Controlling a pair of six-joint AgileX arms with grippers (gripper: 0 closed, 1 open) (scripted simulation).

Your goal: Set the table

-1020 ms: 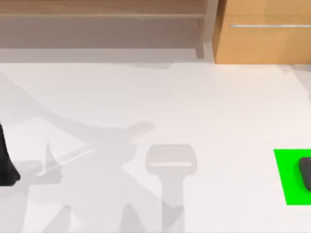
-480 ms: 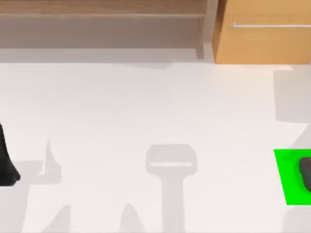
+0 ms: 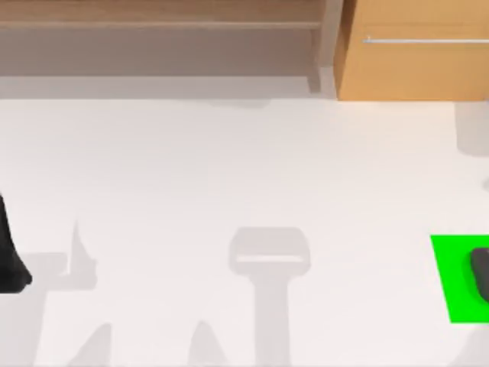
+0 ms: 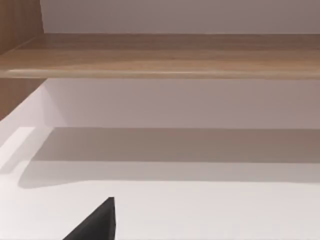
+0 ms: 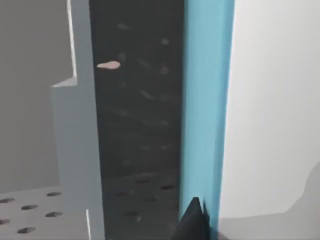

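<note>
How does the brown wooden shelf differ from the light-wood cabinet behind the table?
The brown wooden shelf is darker and open, with a board and an empty gap under it; the light-wood cabinet is paler orange and closed, with a metal bar handle. The shelf spans the left and middle, the cabinet the right. Both stand along the far edge of the white table.
</note>
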